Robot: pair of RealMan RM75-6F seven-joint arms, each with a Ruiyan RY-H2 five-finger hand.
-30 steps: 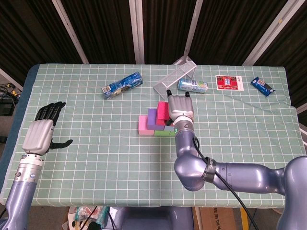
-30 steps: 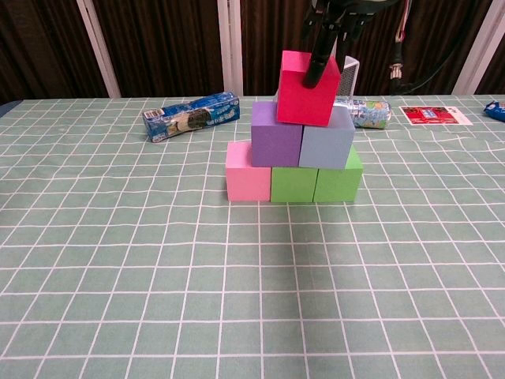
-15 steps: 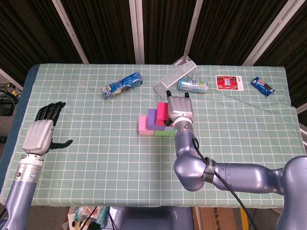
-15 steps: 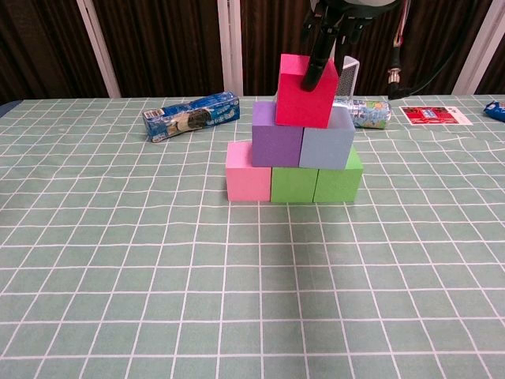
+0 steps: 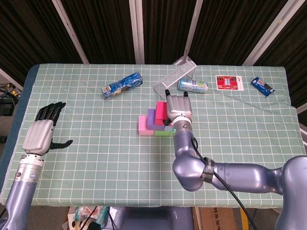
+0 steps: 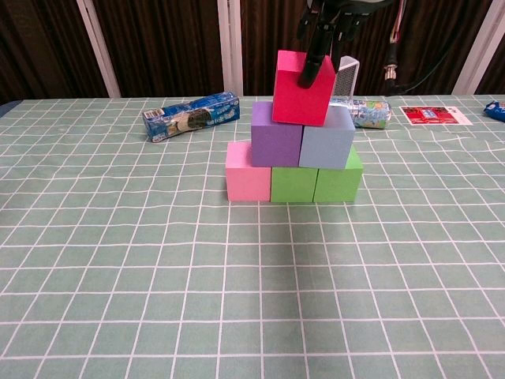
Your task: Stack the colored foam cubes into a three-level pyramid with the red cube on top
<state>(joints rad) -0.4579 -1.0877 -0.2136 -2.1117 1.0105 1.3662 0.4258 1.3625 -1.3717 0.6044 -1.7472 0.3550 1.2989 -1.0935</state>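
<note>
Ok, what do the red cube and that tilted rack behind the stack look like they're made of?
Red cube: probably foam, with matte, evenly colored faces showing no shine. Rack: looks like thin metal wire mesh, pale grey, since the table cloth shows through its grid.

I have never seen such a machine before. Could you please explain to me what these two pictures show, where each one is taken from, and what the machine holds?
This is a robot with two metal arms, each ending in a hand shaped like a human one. The head view looks down from above the arms; the chest view looks forward, low over the table.

The table has a green checked cloth. On it stands a small pyramid of foam cubes: a pink cube and two green ones at the bottom, a purple cube and a pale blue cube above them.

The right hand holds the red cube at the top, slightly tilted. The left hand is open and holds nothing, far to the side.

Behind lie a blue packet, a wire rack and other small packets.
</note>
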